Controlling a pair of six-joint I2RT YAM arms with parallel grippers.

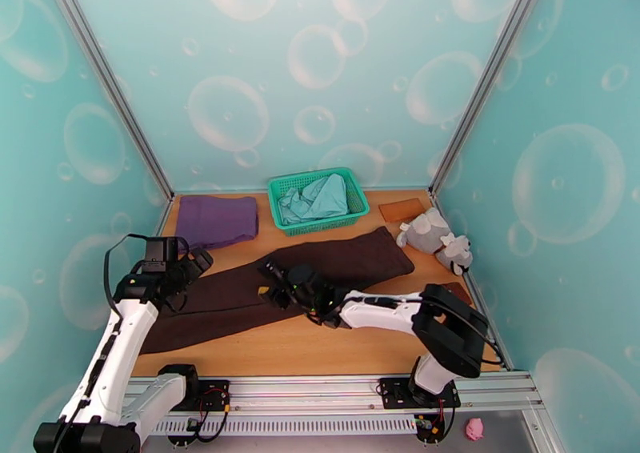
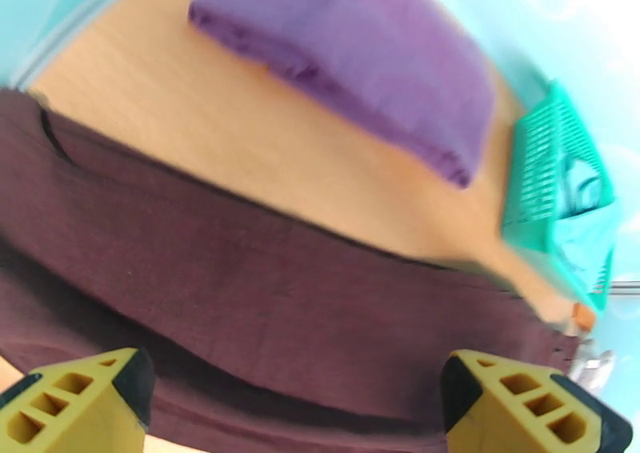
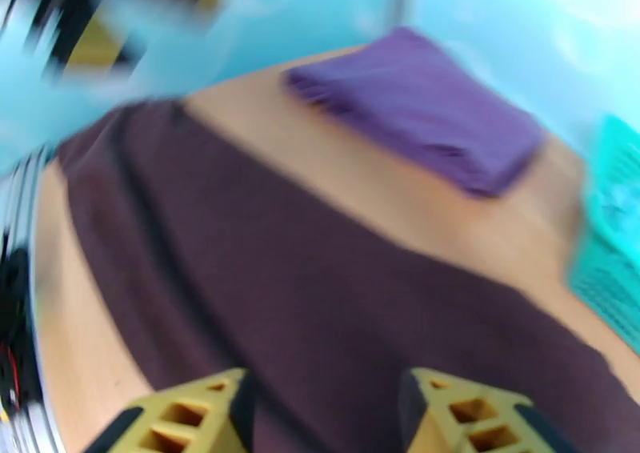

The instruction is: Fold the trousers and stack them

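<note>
1. The left gripper (image 2: 292, 376) is spread wide with nothing between its jaws. Its yellow fingers (image 2: 88, 398) are cut off by the bottom edge of the wrist view.
2. The right gripper (image 3: 324, 390) also has its jaws apart, more narrowly, and no cloth is pinched between them. This wrist view is smeared by motion, so the fingers' edges are soft.
3. The dark brown trousers (image 1: 352, 258) lie flat on the wooden table (image 1: 320, 342), directly below both grippers. They run as one long diagonal band.
4. From above, the right gripper and its forearm cover the band's middle. The left arm hides part of the end below the left gripper. Which end is the waist cannot be told.
5. Beyond the left gripper, apart from the trousers, lies a folded purple cloth (image 1: 216, 221).
6. Beyond the right gripper stands a green mesh basket (image 1: 320, 224) holding a crumpled pale teal garment (image 1: 316, 197). In the right wrist view the frame edge cuts the basket off.
7. Far to the right gripper's right lies a grey stuffed toy (image 1: 436, 238). What animal it is cannot be made out.
8. The top-left corner of the right wrist view is a black and yellow blur that cannot be identified.
</note>
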